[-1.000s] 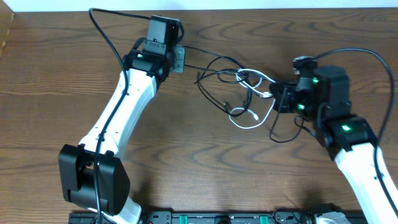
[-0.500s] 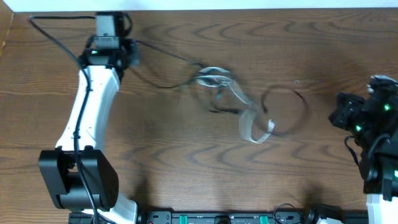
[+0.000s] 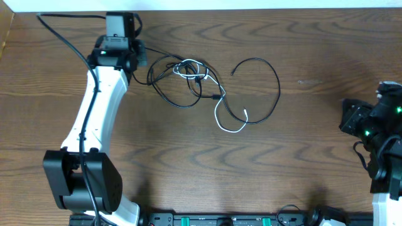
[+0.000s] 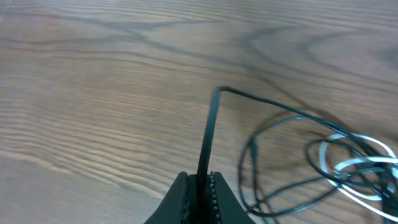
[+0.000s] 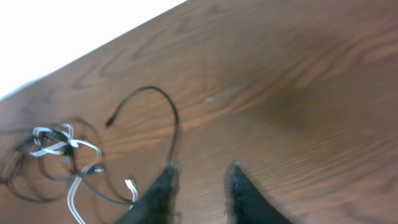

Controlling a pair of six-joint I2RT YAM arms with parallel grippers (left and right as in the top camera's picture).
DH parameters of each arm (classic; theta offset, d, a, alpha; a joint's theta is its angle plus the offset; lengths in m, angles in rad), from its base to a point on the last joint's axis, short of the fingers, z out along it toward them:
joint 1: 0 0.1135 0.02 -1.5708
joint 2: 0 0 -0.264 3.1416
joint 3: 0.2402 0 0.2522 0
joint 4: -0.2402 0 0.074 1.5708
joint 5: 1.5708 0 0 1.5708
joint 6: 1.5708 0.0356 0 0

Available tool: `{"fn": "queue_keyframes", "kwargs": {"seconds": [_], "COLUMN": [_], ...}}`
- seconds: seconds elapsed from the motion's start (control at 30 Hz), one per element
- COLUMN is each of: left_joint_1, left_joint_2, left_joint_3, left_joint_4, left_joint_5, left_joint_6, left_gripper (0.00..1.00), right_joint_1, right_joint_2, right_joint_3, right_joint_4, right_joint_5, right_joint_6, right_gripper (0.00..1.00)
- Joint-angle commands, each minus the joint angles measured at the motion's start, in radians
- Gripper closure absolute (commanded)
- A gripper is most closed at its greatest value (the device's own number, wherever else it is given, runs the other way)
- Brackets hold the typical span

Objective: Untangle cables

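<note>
Our left pincer (image 4: 200, 182) clamps black cable (image 3: 278, 88), right pincer (image 5: 200, 186) gapes empty; if we pull w/o counter-hold it cd cinch round white cable (image 3: 217, 113)

Dark brown wood-grain table (image 3: 188, 169)

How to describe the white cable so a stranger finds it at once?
On the brown wooden table, find the cord tangle beside the white left arm. The thin white cable hooks out of it toward the robot; unlike the thin black cable, it is pale and shorter.
</note>
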Motion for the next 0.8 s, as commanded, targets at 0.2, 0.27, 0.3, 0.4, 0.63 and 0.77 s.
{"fn": "queue_keyframes", "kwargs": {"seconds": [0.2, 0.27, 0.3, 0.4, 0.63, 0.77], "left_joint_1": [-0.140, -0.177, -0.198, -0.240, -0.307, -0.314], "left_joint_2": [-0.013, -0.018, -0.023, -0.046, -0.166, -0.251], "left_joint_3": [-0.002, -0.002, -0.002, -0.002, -0.002, -0.002], "left_joint_4": [-0.031, -0.035, -0.037, -0.037, -0.034, -0.033], "left_joint_5": [0.206, 0.274, 0.319, 0.431, 0.621, 0.717], "left_joint_6": [0.034, 0.057, 0.079, 0.120, 0.147, 0.159], "left_gripper": [0.92, 0.92, 0.92, 0.92, 0.92, 0.92], "right_joint_1": [-0.002, 0.016, 0.026, 0.064, 0.170, 0.239], "right_joint_2": [0.158, 0.201, 0.219, 0.267, 0.329, 0.347], "right_joint_3": [0.002, 0.002, 0.002, 0.002, 0.002, 0.002], "right_joint_4": [-0.010, -0.006, -0.003, 0.011, 0.091, 0.140], "right_joint_5": [-0.226, -0.259, -0.269, -0.286, -0.288, -0.288], "right_joint_6": [-0.103, -0.133, -0.143, -0.170, -0.186, -0.191], "right_gripper": [0.46, 0.46, 0.46, 0.46, 0.43, 0.40]}}
